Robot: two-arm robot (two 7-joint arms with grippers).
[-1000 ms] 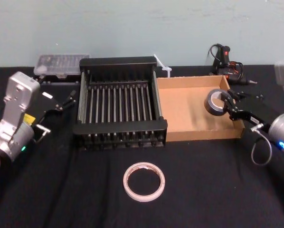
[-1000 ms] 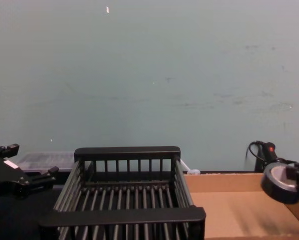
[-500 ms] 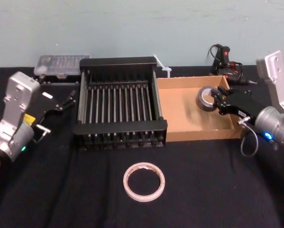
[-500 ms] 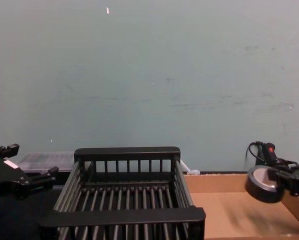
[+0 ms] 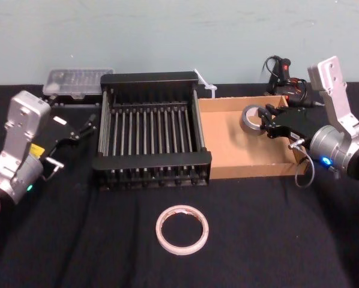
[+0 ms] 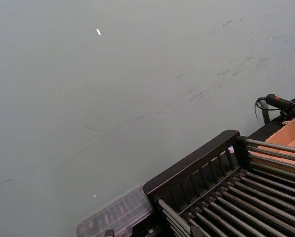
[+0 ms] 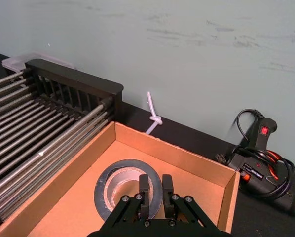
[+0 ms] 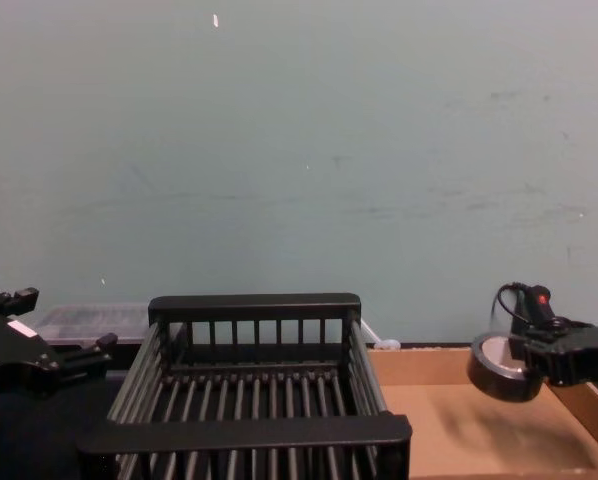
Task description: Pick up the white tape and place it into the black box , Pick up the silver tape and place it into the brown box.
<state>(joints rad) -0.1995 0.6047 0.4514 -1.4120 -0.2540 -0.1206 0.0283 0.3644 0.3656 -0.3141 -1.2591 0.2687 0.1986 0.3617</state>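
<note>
My right gripper (image 5: 265,123) is shut on the silver tape (image 5: 251,117), a dark grey roll with a pale centre, held in the air over the brown box (image 5: 227,144). The right wrist view has the fingers (image 7: 144,190) pinching the roll's near wall, with the silver tape (image 7: 119,183) above the tan floor of the brown box (image 7: 68,197). From the chest, the silver tape (image 8: 497,367) hangs above the tray floor. The white tape (image 5: 181,229) lies flat on the black cloth in front of the black box (image 5: 152,165). My left gripper (image 5: 77,130) is parked left of the crate.
A clear plastic case (image 5: 77,81) sits behind the crate on the left. A black glue gun with a coiled cord (image 5: 284,75) lies behind the tray. A white cable tie (image 5: 205,84) rests between the two boxes at the back.
My right gripper has carried the silver tape leftward and farther back over the brown box, and the wrist has lowered. The left arm and white tape have not moved.
</note>
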